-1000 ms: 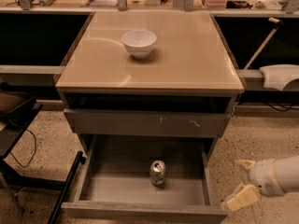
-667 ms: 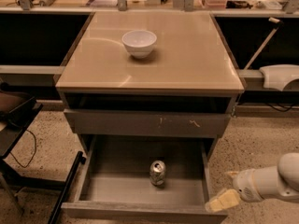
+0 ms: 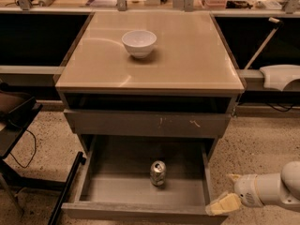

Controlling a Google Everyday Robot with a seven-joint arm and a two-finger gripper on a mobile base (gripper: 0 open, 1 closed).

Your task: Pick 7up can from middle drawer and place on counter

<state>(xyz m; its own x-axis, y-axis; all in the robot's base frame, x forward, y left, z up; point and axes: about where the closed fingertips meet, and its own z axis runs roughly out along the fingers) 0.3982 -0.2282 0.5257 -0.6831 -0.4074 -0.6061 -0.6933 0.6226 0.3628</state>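
Showing the camera view: my gripper (image 3: 228,191) hangs low at the right, just outside the front right corner of the open middle drawer (image 3: 136,211). Its two pale fingers are spread apart and hold nothing. The 7up can (image 3: 158,173) stands upright on the drawer's bare grey floor, near the middle and towards the front. It is well apart from the gripper and touches no wall.

Risks, as I judge them: coming in from the side, I could catch the drawer's right wall or front lip. A glancing finger could tip the smooth, round can and send it rolling to the back, under the scratched drawer front (image 3: 150,123) above. On lifting, that overhang may snag the can. The counter (image 3: 187,60) carries a white bowl (image 3: 139,43), so I should set down clear of it.

The can is small and silvery, with a shiny top and a greenish label.
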